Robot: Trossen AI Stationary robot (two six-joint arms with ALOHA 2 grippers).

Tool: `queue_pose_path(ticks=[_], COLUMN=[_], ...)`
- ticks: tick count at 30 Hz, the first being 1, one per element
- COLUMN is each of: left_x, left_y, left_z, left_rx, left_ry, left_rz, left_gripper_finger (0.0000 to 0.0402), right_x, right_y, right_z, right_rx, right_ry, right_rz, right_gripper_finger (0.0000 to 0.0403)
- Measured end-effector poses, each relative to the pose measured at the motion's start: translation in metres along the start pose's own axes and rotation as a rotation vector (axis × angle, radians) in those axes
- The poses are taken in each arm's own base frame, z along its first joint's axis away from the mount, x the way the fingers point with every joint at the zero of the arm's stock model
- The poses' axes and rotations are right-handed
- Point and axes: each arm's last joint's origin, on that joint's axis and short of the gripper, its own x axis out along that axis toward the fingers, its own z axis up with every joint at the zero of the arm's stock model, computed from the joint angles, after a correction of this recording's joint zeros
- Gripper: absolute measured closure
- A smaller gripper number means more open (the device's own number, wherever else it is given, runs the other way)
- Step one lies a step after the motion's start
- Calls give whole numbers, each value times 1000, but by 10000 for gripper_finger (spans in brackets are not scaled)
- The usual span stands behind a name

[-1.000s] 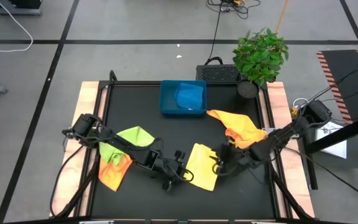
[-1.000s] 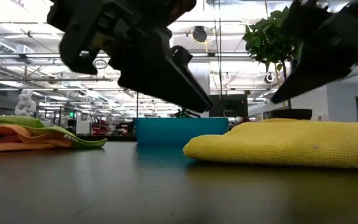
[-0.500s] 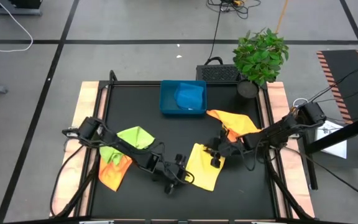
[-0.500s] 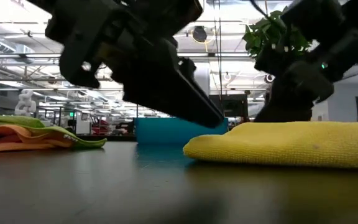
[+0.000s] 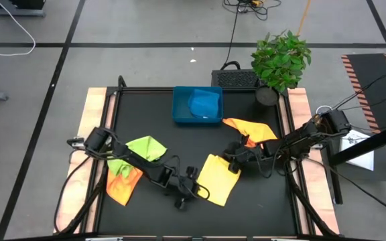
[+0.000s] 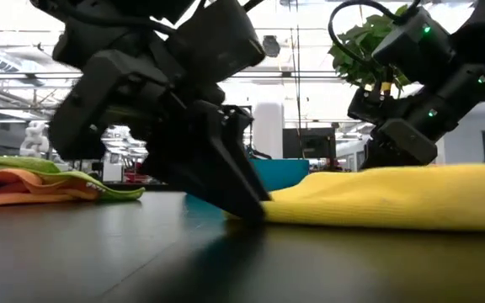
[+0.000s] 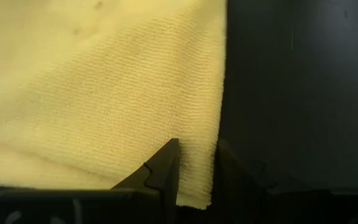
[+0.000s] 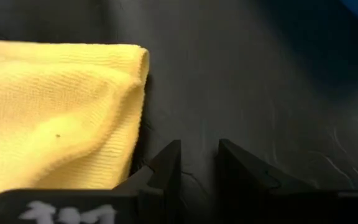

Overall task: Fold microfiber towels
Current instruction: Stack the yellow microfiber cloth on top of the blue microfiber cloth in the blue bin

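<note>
The yellow microfiber towel point(image 5: 216, 179) lies folded on the black worktop point(image 5: 146, 120), a little toward the front edge and right of the middle. The left gripper point(image 5: 198, 191) sits at the towel's front-left edge, its two fingers point(image 7: 166, 165) open around that hem (the cloth runs between them in the left wrist view). The right gripper point(image 5: 234, 163) is at the towel's back-right corner; its fingers point(image 8: 166, 163) stand slightly apart over bare mat, just beside the fold, gripping nothing.

Near the left edge a lime green towel point(image 5: 143, 148) lies partly over an orange towel point(image 5: 122, 187). Another orange towel point(image 5: 250, 129) lies toward the right edge. A blue tray point(image 5: 179, 107) at the back edge holds a blue towel point(image 5: 203, 104). A potted plant point(image 5: 280, 60) stands at the back-right corner.
</note>
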Motion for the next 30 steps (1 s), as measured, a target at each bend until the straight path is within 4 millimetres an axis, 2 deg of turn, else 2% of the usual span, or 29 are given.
queue_pose_path(ticks=[8, 14, 18, 21, 24, 30], left_x=[-27, -52, -63, -63, -53, -24], left_y=[4, 8, 4, -7, -14, -20], left_z=[-1, 1, 15, 28, 33, 18], left_rx=[-26, -6, 3, 53, 70, 77], left_ry=[140, 216, 117, -12, -102, -78], left_rz=[61, 168, 178, 146, 95, 63], left_gripper_finger=[289, 289, 289, 289, 289, 289], right_x=[-8, -31, -44, -49, -49, -35], right_y=[7, 23, 38, 48, 55, 62], right_z=[3, 16, 15, 10, 2, -7], right_rx=[-6, -11, -42, -49, -85, -92], right_ry=[-19, -144, -168, -157, -147, -137], right_rz=[69, 206, 350, 403, 394, 373], right_gripper_finger=[305, 305, 305, 305, 305, 305])
